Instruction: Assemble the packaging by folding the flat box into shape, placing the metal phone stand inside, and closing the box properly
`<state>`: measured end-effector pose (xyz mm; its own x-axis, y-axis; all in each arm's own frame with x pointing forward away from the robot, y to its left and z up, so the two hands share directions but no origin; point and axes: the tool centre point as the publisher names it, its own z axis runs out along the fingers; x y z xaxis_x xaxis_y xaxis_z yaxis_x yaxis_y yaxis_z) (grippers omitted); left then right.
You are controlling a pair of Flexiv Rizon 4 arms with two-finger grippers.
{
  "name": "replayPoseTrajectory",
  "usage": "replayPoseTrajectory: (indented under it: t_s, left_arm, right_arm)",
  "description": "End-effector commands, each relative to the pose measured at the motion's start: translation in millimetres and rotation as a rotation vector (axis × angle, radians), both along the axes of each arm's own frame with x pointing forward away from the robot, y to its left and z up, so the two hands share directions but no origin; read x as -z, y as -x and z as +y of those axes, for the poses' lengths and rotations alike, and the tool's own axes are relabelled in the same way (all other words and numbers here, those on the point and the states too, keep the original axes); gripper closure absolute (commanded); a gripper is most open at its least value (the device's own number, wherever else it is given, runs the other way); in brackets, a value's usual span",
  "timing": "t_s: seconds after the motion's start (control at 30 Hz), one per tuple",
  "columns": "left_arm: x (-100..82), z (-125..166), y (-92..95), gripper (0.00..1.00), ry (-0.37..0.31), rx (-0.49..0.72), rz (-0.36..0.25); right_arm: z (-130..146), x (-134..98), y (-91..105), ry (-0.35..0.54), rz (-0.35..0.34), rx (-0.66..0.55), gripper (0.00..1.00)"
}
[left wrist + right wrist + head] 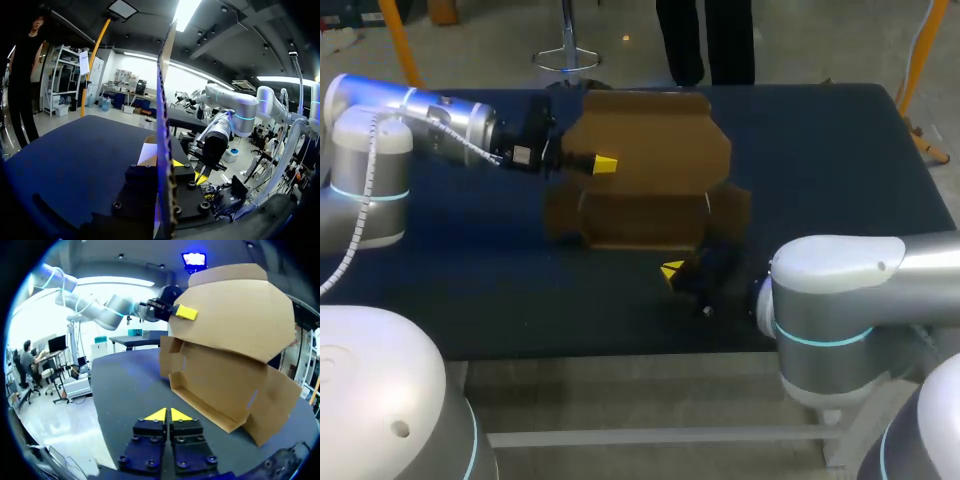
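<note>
My left pincer (603, 164) is pinching the raised lid flap (655, 135) of the cardboard box (640, 220) at its left edge, with one yellow tip showing on the near face. My right pincer (168, 415) is pressed together, tip against tip, and grips nothing. It sits low over the counter (470, 270) near the box's front right corner, apart from the cardboard. Only the left wrist view shows the flap running edge-on between my left fingers (187, 182), a black finger on each side of it, with my other arm's yellow tips beyond. The right wrist view shows the box's front: a shallow tray with low walls, side flaps spread outward, and the lid standing above it with my left tip on its edge. The box stands mid-counter, half folded and open. My left arm (410, 120) stretches in nearly level from the left. My right arm (850, 290) comes in from the right and lies low along the counter.
</note>
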<state>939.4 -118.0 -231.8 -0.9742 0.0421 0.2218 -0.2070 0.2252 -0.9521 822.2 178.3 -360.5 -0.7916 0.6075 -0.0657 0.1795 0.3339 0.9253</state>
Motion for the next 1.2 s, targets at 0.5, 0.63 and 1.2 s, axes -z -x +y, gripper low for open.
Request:
replayPoseTrajectory:
  t_s: [0.5,0.63,1.2]
  left_arm:
    - [4.3,-1,-0.7,1.00,0.000,0.004,0.002]
    - [4.3,-1,-0.7,1.00,0.000,0.004,0.002]
    - [4.3,-1,-0.7,1.00,0.000,0.004,0.002]
  right_arm:
    - [-54,-22,58.8,0.034,-0.022,-0.094,0.01]
    - [-61,-26,66.6,0.064,-0.026,-0.116,0.00]
    - [-104,-28,78.2,0.096,-0.046,-0.143,0.00]
